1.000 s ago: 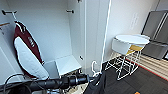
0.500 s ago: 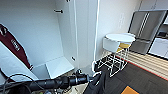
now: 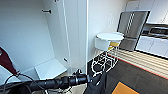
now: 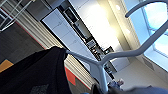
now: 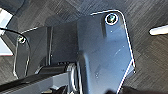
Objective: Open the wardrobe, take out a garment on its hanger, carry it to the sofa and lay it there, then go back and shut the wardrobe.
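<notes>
Maroon jacket (image 3: 6, 61) at far left edge of head view, hanging low inside the open wardrobe (image 3: 32, 32); white sleeve below it. Wardrobe interior white and bare above, short dark peg high on the side wall, shelf or base panel at the bottom. Open wardrobe door (image 3: 75, 32) standing edge-on just right of the interior.

Left arm stretched across the bottom of head view from the left, dark and tubular, cable looped over it. Left gripper (image 3: 85, 78) at its tip, near the foot of the door. Clamped, and judged to carry the hanger, since nothing else supports it.

Black garment (image 3: 96, 85) hanging straight down just right of and below the gripper, clear of the wardrobe. In left wrist view, white hanger (image 4: 105, 58) close before the camera, hook curving away, one shoulder bar running into the black fabric (image 4: 37, 72). Long axis of hanger roughly crosswise to the arm; garment dangling below it. Left arm the nearer by far, touching.

White wire-legged stool (image 3: 105, 50) right of the door, steel refrigerator (image 3: 132, 30) and white kitchen cabinets beyond. Dark carpet with orange patch at lower right.

Right gripper: wrist plate above dark carpet in right wrist view, state cannot be told
</notes>
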Tool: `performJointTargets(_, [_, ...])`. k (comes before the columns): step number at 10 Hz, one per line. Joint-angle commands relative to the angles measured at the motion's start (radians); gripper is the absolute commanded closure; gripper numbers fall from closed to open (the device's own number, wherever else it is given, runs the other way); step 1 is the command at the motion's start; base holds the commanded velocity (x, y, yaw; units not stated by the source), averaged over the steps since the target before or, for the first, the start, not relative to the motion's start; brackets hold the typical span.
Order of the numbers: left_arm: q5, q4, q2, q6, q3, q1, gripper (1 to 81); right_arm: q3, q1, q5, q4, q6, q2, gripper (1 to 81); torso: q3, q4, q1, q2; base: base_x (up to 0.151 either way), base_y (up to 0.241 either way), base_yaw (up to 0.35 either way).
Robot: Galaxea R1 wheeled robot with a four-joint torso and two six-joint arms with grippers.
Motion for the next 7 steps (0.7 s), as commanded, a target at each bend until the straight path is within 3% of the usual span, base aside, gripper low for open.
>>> performJointTargets(1, [-0.049,0.013,-0.001,-0.001,0.045,-0.157,81.1,0.001,0.034,-0.051,0.005,-0.004,-0.004,1.0,0.0,0.0,0.0,0.0,0.0,0.0,-0.258])
performJointTargets(7, [-0.049,0.014,-0.001,0.002,0.052,-0.157,81.1,0.002,0.034,-0.051,0.007,-0.004,-0.002,1.0,0.0,0.0,0.0,0.0,0.0,0.0,-0.246])
